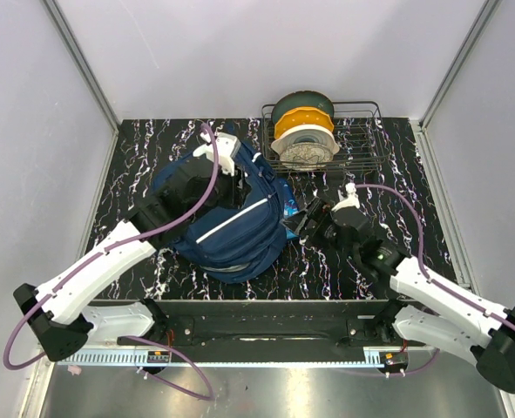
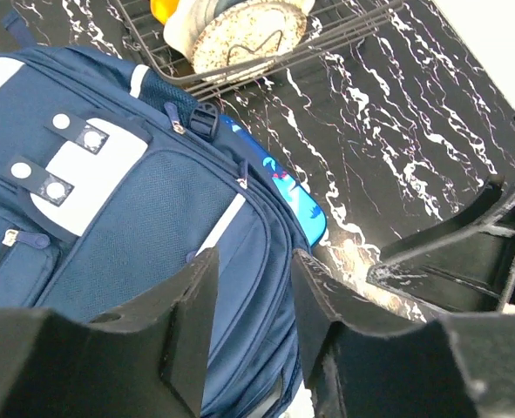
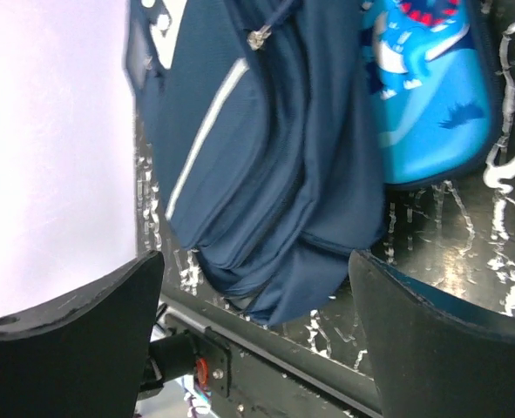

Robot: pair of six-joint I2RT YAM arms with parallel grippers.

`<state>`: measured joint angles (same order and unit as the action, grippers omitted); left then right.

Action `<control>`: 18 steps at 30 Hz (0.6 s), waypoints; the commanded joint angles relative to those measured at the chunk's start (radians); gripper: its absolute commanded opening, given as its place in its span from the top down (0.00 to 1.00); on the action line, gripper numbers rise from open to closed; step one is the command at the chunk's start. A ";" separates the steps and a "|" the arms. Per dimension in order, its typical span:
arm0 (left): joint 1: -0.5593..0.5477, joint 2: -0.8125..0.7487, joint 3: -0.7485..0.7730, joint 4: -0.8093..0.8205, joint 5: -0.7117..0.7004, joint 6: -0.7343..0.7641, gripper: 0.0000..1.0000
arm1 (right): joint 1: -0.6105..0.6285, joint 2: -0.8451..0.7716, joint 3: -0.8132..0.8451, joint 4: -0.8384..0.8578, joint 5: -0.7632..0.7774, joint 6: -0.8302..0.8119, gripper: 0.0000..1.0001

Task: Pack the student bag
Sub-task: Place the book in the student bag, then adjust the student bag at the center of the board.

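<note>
From where I stand the packing looks barely begun. The student bag (image 1: pixel 231 231) lies slumped on the bench (image 1: pixel 396 183), a little left of centre, front face up. The zips on its front pockets look shut in the left wrist view, and I cannot tell whether its main compartment is open. The bright-blue patterned pencil case (image 3: pixel 431 87) is not yet inside. It lies on the bench tucked against the bag's right edge, partly under the fabric. Nothing else in sight seems meant for the bag, so by my reckoning what is left is opening or holding the bag, putting the case in and closing it. The left gripper (image 2: pixel 255 266) hangs over the far side of the bag, its jaws a narrow gap apart with nothing pinched between them that I can see. The right gripper (image 3: pixel 255 261) hovers just right of the bag, near the case, jaws spread wide and empty. By count there is one bag, one pencil case and one wire dish rack at the far right. The rack holds plates and bowls: dark green, orange and whitish ones.
</note>
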<state>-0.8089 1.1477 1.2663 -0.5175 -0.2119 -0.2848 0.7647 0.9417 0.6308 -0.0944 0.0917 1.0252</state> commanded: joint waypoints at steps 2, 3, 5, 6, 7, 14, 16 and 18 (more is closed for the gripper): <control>0.004 -0.009 -0.041 0.051 0.040 -0.027 0.40 | -0.005 0.068 -0.006 -0.061 0.024 -0.001 0.06; 0.004 -0.017 -0.050 0.044 0.029 -0.037 0.33 | -0.005 0.110 0.000 -0.054 -0.016 0.001 0.05; 0.008 -0.045 -0.093 0.031 -0.010 -0.056 0.23 | -0.005 0.158 0.021 -0.018 -0.050 0.000 0.04; 0.010 -0.058 -0.111 0.028 -0.020 -0.083 0.20 | -0.005 0.202 0.029 -0.007 -0.078 -0.001 0.04; 0.019 -0.092 -0.131 0.028 -0.036 -0.099 0.15 | -0.005 0.221 0.046 0.001 -0.084 -0.001 0.04; 0.086 -0.265 -0.336 -0.019 -0.096 -0.235 0.01 | -0.005 0.397 0.107 0.136 -0.187 -0.010 0.03; 0.128 -0.328 -0.375 -0.021 -0.092 -0.270 0.01 | -0.004 0.468 0.134 0.145 -0.202 -0.007 0.07; 0.155 -0.362 -0.415 -0.024 -0.084 -0.287 0.01 | -0.007 0.512 0.151 0.157 -0.219 -0.013 0.20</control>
<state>-0.7048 0.8650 0.9039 -0.5510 -0.2638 -0.4889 0.7628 1.3827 0.7116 -0.0280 -0.0647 1.0256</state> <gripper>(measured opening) 0.988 0.903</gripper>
